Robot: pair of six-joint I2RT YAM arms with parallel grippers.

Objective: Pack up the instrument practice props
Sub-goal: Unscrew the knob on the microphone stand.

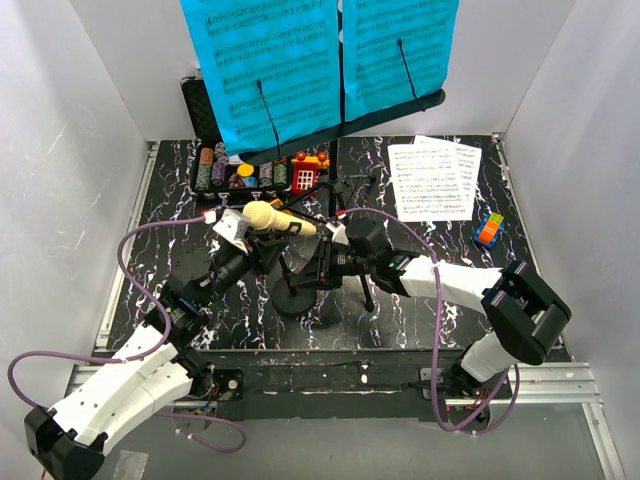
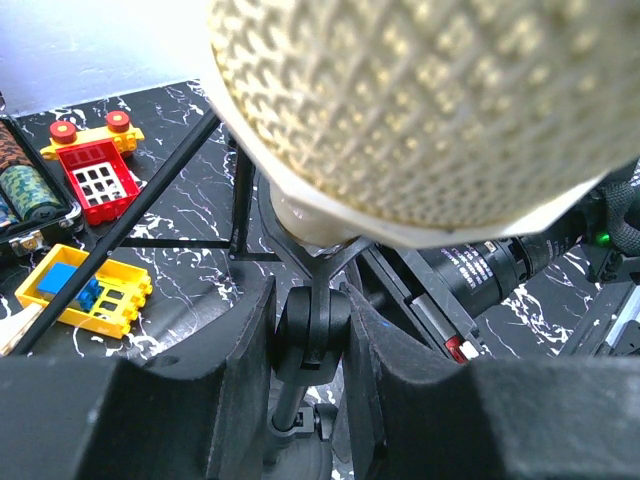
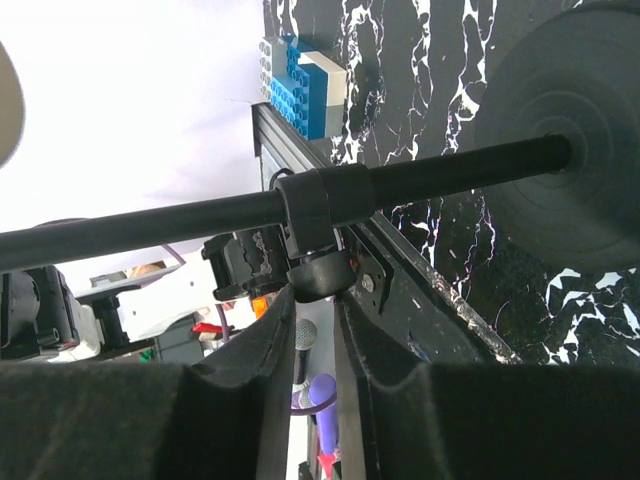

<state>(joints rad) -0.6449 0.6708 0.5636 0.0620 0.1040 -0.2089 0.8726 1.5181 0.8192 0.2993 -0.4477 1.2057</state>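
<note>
Looming at the back, untouched: black music stand, blue sheet-music pages spread across its desk. Nearer, at centre, small mic stand braced from both sides, probably to steady it for freeing the cream microphone (cradled in the clip on top). Pinched on the swivel joint under that clip, left gripper; nipped onto the pole's collar knob, right gripper.

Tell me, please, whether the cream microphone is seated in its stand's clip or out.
Seated: the left wrist view shows the microphone cradled in the forked clip atop the mic stand.
</note>
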